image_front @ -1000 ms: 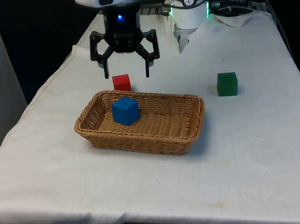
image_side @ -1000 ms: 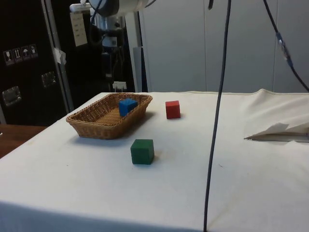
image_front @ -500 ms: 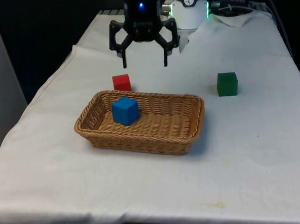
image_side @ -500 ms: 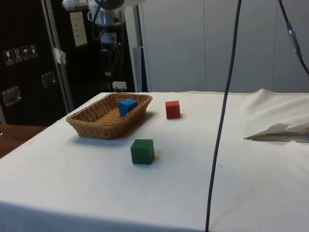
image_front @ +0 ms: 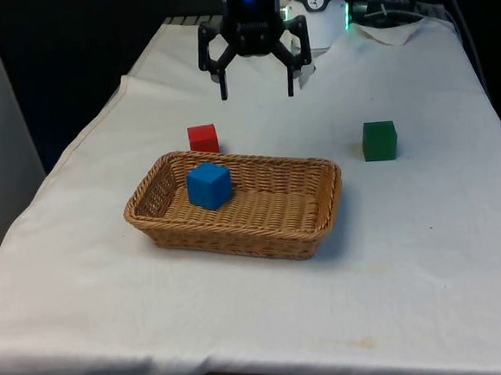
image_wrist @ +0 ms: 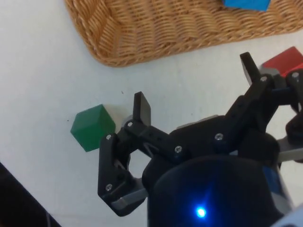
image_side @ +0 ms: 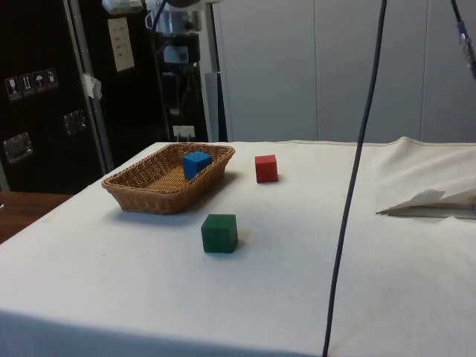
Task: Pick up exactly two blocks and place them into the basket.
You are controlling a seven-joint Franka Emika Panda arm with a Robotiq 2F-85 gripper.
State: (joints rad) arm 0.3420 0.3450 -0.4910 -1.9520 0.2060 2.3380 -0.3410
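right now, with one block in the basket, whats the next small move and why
Probably keep the open, empty gripper high and draw it back a little, away from the red block. The blue block already sits in the basket, so one more is needed. Both other blocks stand free on the cloth, and the red one is just beyond the basket's far rim.

The gripper (image_front: pixel 256 90) is hanging high above the bench (image_front: pixel 427 226), pointing straight down, with its jaws standing wide apart and nothing between them. In the front view it is sitting just in front of the arm's white base. In the wrist view the two black fingers (image_wrist: pixel 141 109) are splaying outward, both fingertips bare.
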